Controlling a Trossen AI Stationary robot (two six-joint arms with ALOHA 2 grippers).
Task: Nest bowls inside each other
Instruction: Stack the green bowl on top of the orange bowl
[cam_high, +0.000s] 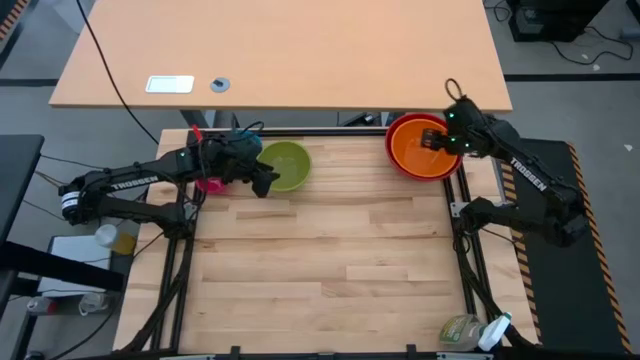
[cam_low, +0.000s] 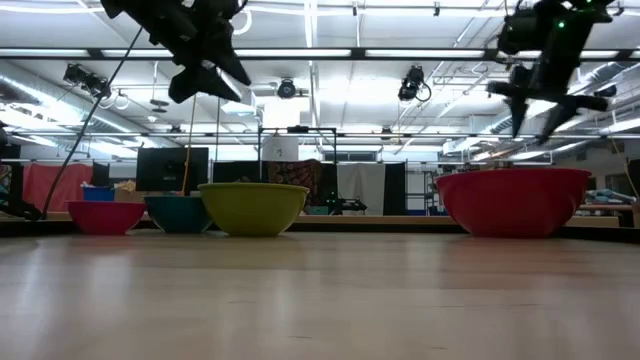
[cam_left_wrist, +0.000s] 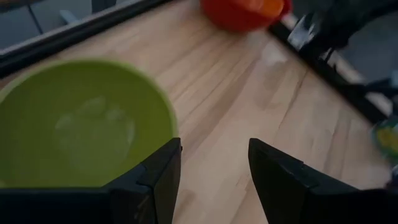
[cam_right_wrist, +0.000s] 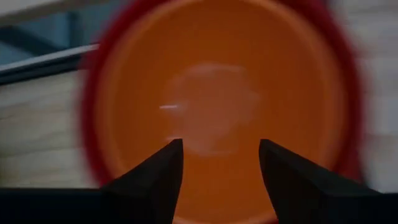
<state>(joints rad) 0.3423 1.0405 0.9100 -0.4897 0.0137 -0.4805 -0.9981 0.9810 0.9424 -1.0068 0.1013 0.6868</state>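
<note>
The orange bowl (cam_high: 422, 148) sits nested in the red bowl (cam_high: 400, 128) at the table's far right. My right gripper (cam_right_wrist: 221, 168) hangs open above the orange bowl (cam_right_wrist: 217, 106), clear of it and high over the red bowl (cam_low: 513, 200) in the low view. At the far left the lime green bowl (cam_high: 283, 165), the blue bowl (cam_low: 178, 212) and the pink bowl (cam_low: 105, 216) stand on their bases in a row. My left gripper (cam_left_wrist: 214, 174) is open in the air beside the green bowl's (cam_left_wrist: 81, 124) near left rim, touching nothing.
A dark rail (cam_high: 340, 131) runs along the table's far edge, with a light desk (cam_high: 280, 50) beyond it. A plastic bottle (cam_high: 470, 330) lies off the near right corner. Bare wood (cam_high: 320, 260) fills the table's middle and near half.
</note>
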